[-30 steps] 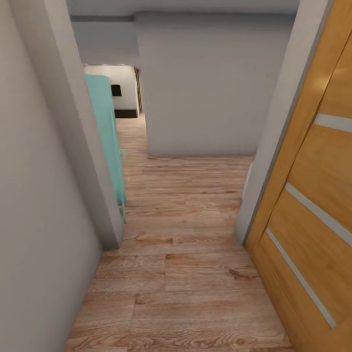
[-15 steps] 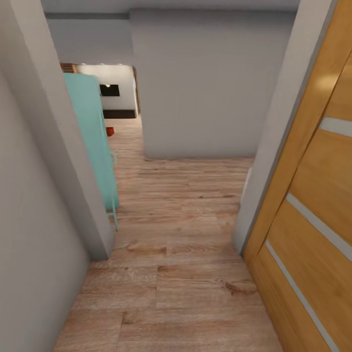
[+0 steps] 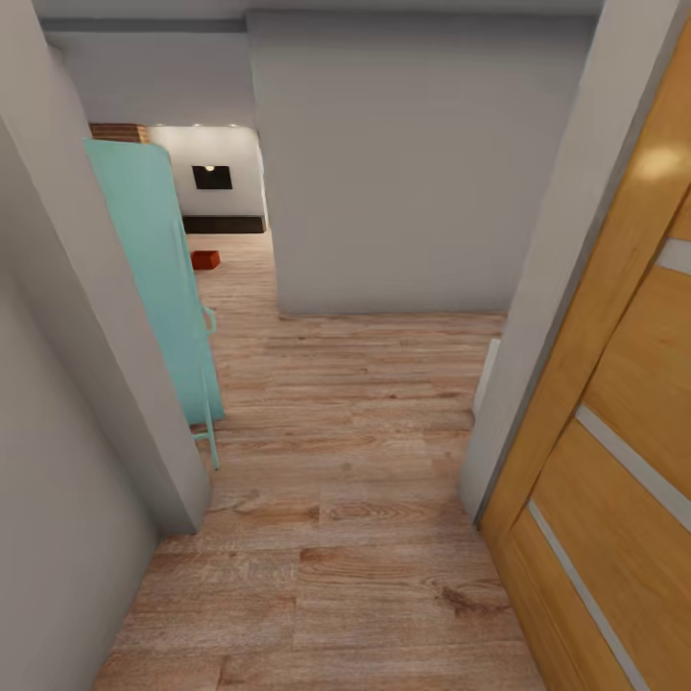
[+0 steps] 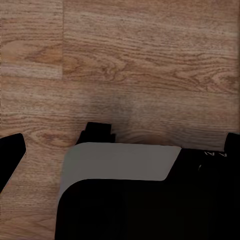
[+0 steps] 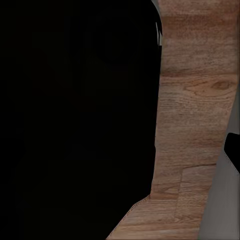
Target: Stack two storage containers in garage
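A small red-orange storage container (image 3: 204, 259) is sitting far down the wood-plank hallway (image 3: 355, 499) at eleven o'clock, partly cut off by a teal panel (image 3: 154, 269). An orange door (image 3: 624, 422) is running off frame at three o'clock. Dark robot bodywork is blocking both wrist views, so whether either gripper's jaws are apart or together cannot be told.

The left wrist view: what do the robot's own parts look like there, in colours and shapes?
A black body with a light grey, rounded panel on it, small faint white lettering near one edge, and black pieces at both sides. Behind it lies the wood plank floor. No cables are visible.
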Robot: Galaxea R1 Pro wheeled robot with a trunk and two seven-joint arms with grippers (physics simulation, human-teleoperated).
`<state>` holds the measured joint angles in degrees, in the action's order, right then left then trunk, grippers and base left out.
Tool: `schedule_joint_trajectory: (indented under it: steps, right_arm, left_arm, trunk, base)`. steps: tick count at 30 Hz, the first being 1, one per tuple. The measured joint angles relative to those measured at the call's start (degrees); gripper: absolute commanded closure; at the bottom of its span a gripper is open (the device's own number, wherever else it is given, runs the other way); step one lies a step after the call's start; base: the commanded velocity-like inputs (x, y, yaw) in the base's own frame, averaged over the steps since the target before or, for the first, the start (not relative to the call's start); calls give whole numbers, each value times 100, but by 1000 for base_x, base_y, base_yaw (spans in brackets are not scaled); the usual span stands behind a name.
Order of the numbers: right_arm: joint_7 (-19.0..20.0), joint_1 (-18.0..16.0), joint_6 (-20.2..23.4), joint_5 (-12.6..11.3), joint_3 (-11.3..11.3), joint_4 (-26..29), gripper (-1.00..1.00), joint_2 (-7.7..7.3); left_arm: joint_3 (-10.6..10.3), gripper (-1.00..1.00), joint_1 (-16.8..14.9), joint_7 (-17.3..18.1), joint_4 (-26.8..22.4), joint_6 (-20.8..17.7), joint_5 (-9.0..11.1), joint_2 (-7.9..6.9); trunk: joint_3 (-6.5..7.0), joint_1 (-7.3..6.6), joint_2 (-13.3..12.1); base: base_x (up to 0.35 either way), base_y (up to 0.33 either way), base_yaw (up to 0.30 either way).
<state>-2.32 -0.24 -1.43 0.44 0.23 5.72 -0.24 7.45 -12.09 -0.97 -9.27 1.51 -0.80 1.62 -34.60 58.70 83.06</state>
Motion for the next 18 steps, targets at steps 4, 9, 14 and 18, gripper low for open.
schedule_joint_trajectory:
  steps: [4, 9, 14, 18]
  right_arm:
    - [1, 0, 0, 3, 1, 1, -100, -2]
    - [1, 0, 0, 4, 1, 2, -100, -4]
    - [1, 0, 0, 4, 1, 2, -100, -6]
    - [0, 0, 0, 4, 1, 2, -100, -5]
  left_arm:
    - [-1, -100, 0, 0, 0, 0, 0, 1]
    - [-1, -100, 0, 0, 0, 0, 0, 9]
    - [-1, -100, 1, 0, 0, 0, 0, 6]
    - [-2, -100, 0, 0, 0, 4, 0, 10]
  trunk:
    - [0, 0, 0]
    - [0, 0, 0]
    - [0, 0, 0]
    - [0, 0, 0]
  base:
    - [312, 120, 0]
    - [310, 137, 0]
    - [309, 134, 0]
    - [309, 109, 0]
